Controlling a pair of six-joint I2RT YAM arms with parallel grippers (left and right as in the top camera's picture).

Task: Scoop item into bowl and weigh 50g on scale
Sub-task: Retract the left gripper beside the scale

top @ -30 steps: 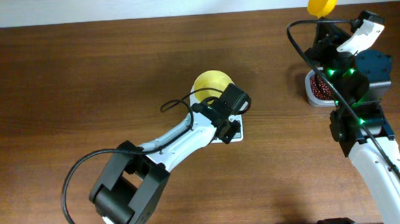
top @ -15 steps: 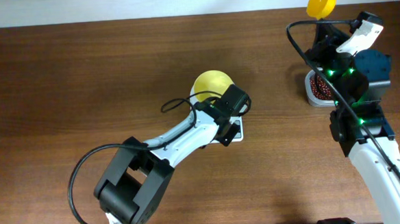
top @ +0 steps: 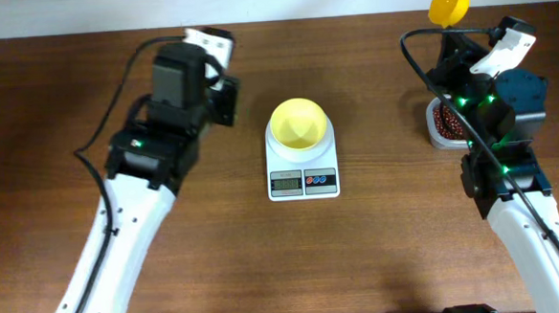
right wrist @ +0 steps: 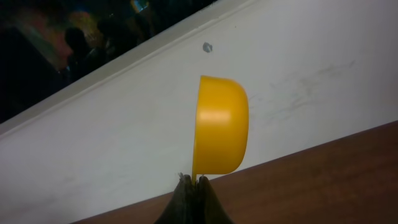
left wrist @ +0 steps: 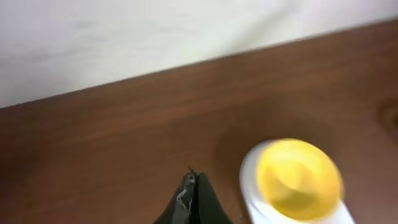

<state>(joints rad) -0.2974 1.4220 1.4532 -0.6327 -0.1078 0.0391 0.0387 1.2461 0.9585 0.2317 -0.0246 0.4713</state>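
Note:
The pale-yellow bowl (top: 298, 124) sits upright and empty on the white scale (top: 303, 179) at mid-table. It also shows blurred in the left wrist view (left wrist: 297, 179), on the scale (left wrist: 249, 186). My left gripper (top: 229, 94) is shut and empty, left of the bowl and apart from it; its tips (left wrist: 194, 178) are pressed together. My right gripper (top: 455, 34) is shut on the handle of a bright-yellow scoop (top: 449, 1), held up at the far right. The scoop (right wrist: 221, 134) looks empty, above the shut fingers (right wrist: 193, 182). The reddish-brown beans (top: 441, 119) lie in a clear tub under the right arm.
The tub (top: 436, 140) is partly hidden by the right arm. A blue part of that arm shows right of it. A white wall (left wrist: 155, 31) runs along the table's far edge, close behind the scoop.
My left arm has swung from the scale, where it covered its front, to the upper left of the table. The bowl and scale are now fully in sight. The right arm has not moved.

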